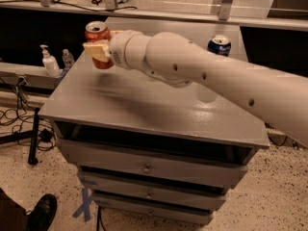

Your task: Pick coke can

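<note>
Place: a robot lab or workshop, not a home.
Desk: grey metal desk [144, 105] with drawers [147, 167] in its front.
Floor: speckled floor [279, 196] under the desk, a blue tape mark [85, 203] at its foot, and loose cables [14, 114] to its left.
Gripper: gripper [98, 52] at the desk's far left corner, clamped on the coke can [97, 32].

The gripper [99, 46] reaches in from the right, jaws around the coke can [97, 32] above the counter's [144, 109] left rear corner. Another can [219, 44] stands at the right rear. A pump bottle [49, 61] and water bottle [68, 58] stand beside the counter's left.
</note>
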`<state>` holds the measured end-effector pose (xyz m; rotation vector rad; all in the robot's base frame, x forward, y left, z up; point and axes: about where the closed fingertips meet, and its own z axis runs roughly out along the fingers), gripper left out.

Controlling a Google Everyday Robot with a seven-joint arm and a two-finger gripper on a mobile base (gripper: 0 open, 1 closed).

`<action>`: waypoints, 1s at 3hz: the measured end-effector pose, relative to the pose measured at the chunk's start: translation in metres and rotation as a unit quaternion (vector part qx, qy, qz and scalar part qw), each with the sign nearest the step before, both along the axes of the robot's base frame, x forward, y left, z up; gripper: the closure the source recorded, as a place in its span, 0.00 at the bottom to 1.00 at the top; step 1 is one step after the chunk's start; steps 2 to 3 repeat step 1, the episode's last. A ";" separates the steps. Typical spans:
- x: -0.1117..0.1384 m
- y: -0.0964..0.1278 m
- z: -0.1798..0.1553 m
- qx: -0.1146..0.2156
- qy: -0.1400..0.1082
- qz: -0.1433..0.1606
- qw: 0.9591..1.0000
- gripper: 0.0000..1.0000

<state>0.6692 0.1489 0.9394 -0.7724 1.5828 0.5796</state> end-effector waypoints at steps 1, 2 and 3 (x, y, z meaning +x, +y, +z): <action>0.000 -0.004 0.002 -0.001 -0.001 -0.003 1.000 1.00; 0.000 -0.004 0.002 -0.001 -0.001 -0.003 1.000 1.00; 0.000 -0.004 0.002 -0.001 -0.001 -0.003 1.000 1.00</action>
